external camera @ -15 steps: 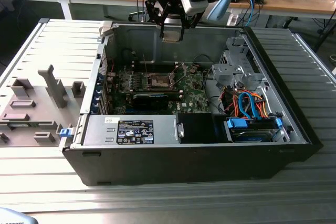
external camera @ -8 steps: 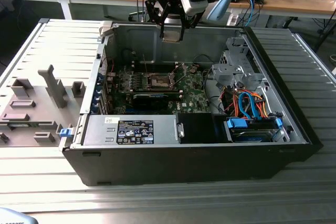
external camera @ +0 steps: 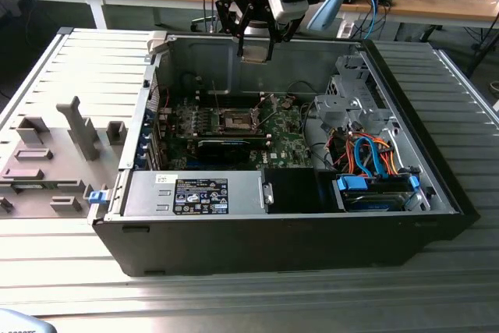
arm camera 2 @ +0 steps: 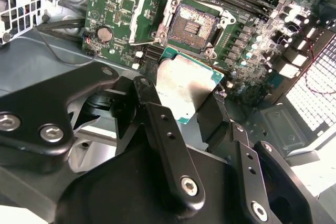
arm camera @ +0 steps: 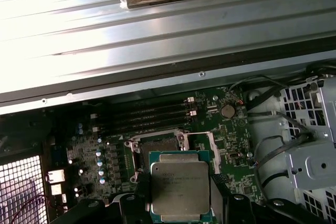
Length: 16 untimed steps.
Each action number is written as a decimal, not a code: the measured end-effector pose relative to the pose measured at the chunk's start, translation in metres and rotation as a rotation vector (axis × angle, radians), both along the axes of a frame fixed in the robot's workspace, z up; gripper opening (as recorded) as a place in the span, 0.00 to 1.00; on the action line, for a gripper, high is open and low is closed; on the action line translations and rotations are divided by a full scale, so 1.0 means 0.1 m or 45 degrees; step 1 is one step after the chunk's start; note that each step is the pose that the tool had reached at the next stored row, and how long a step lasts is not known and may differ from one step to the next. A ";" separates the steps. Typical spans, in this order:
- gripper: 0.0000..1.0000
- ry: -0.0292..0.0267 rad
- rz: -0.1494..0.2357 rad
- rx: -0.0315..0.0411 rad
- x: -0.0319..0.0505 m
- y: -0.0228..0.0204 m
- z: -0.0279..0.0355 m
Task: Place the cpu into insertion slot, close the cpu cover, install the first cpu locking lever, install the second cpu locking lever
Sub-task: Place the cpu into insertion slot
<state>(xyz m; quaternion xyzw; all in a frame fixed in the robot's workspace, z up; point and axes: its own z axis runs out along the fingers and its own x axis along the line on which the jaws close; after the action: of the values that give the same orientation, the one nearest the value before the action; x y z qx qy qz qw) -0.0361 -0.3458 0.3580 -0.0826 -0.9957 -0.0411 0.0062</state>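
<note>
Clamped on the cpu (arm camera 2: 184,85) with the fingers (arm camera 2: 210,116), held flat, well above the open insertion slot (arm camera 2: 197,24).

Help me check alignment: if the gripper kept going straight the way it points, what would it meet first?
Likely the insertion slot, reached first by the cpu the gripper holds; it looks slightly off-centre, and depth is unclear.

The cpu (arm camera 2: 186,82), a flat square chip with a pale silvery face, sits clamped between the gripper's (arm camera 2: 181,95) fingertips. Beyond them the dark-centred, silver-rimmed square insertion slot (arm camera 2: 195,24) lies uncovered, its thin silvery cpu cover (arm camera 2: 133,20) seemingly swung aside.
</note>
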 end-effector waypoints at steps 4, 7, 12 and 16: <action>0.54 0.0000 -0.005 0.0001 0.000 0.000 0.000; 0.54 0.0000 -0.008 0.0000 0.000 0.000 0.000; 0.54 0.0000 -0.012 0.0000 0.000 0.000 0.000; 0.54 0.0001 -0.016 0.0000 0.000 0.000 0.000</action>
<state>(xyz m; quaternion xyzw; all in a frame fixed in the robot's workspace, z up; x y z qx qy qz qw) -0.0361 -0.3458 0.3580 -0.0887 -0.9952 -0.0411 0.0059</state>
